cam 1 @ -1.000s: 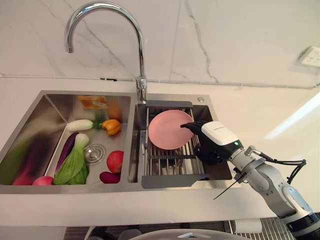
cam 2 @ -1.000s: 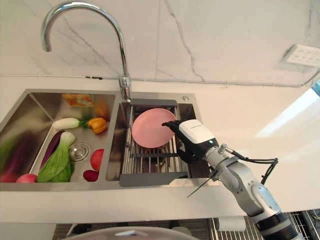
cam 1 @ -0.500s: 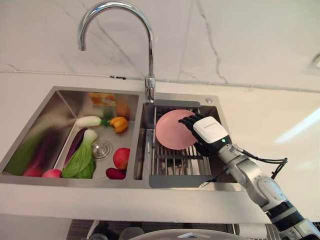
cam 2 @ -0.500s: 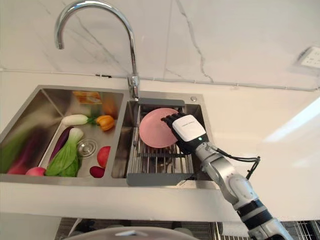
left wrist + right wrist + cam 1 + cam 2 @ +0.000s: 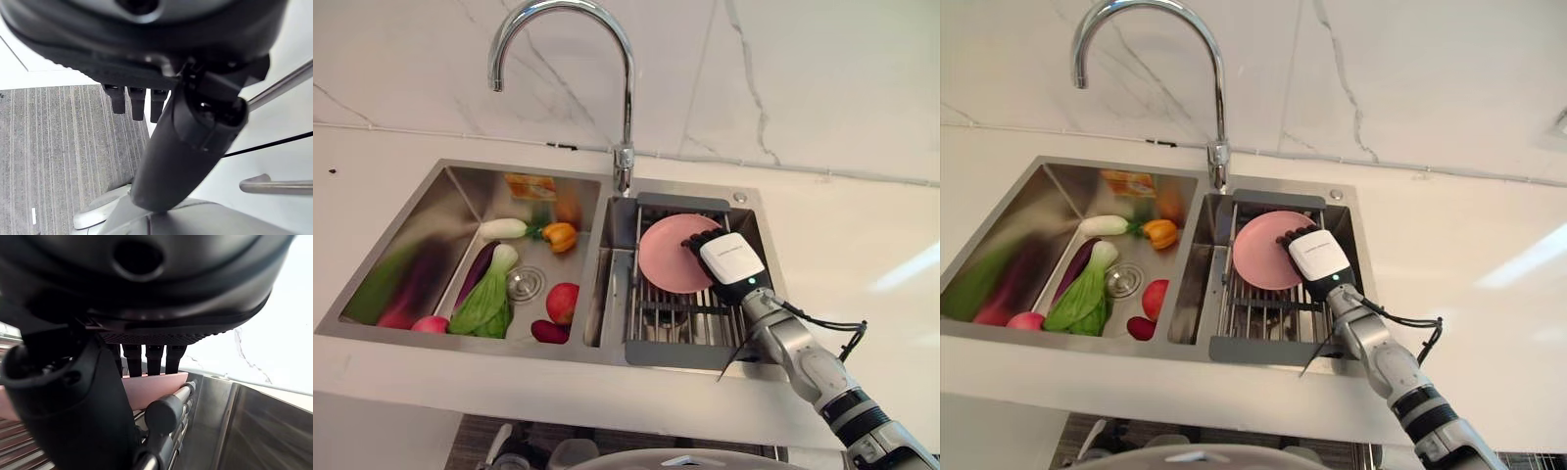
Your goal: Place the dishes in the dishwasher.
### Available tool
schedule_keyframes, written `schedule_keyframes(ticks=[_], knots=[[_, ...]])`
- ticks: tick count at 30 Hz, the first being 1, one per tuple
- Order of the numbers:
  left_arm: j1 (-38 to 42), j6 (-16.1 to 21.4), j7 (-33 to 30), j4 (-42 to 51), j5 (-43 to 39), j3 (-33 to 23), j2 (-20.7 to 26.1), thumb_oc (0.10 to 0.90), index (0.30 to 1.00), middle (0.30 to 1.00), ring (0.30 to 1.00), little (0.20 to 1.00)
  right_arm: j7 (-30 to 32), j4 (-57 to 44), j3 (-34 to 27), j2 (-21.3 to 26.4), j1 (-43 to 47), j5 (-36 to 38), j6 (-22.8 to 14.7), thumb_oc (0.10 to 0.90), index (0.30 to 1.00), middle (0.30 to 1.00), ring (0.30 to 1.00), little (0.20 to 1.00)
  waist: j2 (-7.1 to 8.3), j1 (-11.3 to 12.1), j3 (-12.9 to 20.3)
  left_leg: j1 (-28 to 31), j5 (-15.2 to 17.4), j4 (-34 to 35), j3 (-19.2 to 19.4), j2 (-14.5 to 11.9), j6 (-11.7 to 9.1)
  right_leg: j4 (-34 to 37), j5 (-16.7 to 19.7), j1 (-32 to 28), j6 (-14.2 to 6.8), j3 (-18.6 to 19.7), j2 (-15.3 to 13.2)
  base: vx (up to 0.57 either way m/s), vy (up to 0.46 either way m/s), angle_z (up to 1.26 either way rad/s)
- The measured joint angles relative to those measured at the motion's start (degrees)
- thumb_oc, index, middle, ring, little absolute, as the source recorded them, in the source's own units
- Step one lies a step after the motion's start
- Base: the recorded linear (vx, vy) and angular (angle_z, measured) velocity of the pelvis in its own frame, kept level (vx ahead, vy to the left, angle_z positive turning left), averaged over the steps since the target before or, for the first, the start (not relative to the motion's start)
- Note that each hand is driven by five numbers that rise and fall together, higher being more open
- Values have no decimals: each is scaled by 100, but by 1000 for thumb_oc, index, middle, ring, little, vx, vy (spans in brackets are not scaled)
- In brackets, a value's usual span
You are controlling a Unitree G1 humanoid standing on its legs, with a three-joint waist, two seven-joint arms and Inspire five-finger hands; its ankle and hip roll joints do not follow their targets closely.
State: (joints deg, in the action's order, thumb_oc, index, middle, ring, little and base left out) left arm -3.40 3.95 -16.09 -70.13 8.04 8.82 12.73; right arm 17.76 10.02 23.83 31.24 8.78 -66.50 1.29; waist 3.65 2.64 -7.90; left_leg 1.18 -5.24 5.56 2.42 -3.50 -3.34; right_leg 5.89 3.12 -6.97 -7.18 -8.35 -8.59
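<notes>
Right hand (image 5: 724,264) now over one pink plate (image 5: 668,253) (racked).

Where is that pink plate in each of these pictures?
Left eye view: pink plate leaning on the rack in the right basin, the right hand over its right edge.
Right eye view: same spot, below the faucet.
Right wrist view: pink strip past the fingers.
Left wrist view: floor, no plate.

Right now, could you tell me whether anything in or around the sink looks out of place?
Yes: the left basin holds loose vegetables and fruit lying scattered around the drain instead of dishes. The pink plate leans tilted on the rack in the right basin, with the right hand at its edge. Nothing looks spilled or broken.
</notes>
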Motion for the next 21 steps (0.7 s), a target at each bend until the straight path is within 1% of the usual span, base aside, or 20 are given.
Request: schedule_keyframes(ticks=[4, 10, 13, 18, 21], knots=[[1, 50, -99, 8, 0, 108, 1, 800, 900, 900, 900, 900, 438, -9, 0, -6, 200, 30, 70, 400, 300, 300, 300, 300, -37, -1, -22, 8, -17, -1, -34, -2, -9, -7, -1, 0, 0, -38, 9, 2, -4, 4], [11, 59, -152, 15, 3, 129, -23, 800, 900, 900, 900, 900, 507, -73, 1, -2, 214, 188, 16, 400, 300, 300, 300, 300, -76, 10, -62, -3, -22, 0, -57, -7, -26, -7, -1, -3, 1, -61, 18, 0, 0, 0], [5, 59, -231, 16, 58, 139, -29, 800, 900, 900, 900, 900, 551, -283, -13, -13, 181, 637, -35, 400, 300, 300, 300, 300, -87, 6, -81, -6, -23, 0, -63, -12, -29, -7, -1, -3, 1, -65, 23, 0, 0, 0], [-7, 58, -258, 17, 138, 136, -30, 800, 900, 900, 900, 900, 723, -611, -63, 26, 141, 1046, -191, 400, 300, 300, 300, 300, -86, -21, -101, -6, -31, 0, -64, -12, -21, -9, -1, -4, 1, -66, 23, 0, 0, 0], [-11, 54, -315, 24, 181, 140, -60, 800, 900, 900, 900, 900, 921, -1094, -308, -21, 45, 1198, -314, 400, 300, 300, 300, 300, -82, -15, -113, -2, -23, 0, -68, -8, -31, -9, -2, -7, 2, -69, 20, 0, 0, 0]])
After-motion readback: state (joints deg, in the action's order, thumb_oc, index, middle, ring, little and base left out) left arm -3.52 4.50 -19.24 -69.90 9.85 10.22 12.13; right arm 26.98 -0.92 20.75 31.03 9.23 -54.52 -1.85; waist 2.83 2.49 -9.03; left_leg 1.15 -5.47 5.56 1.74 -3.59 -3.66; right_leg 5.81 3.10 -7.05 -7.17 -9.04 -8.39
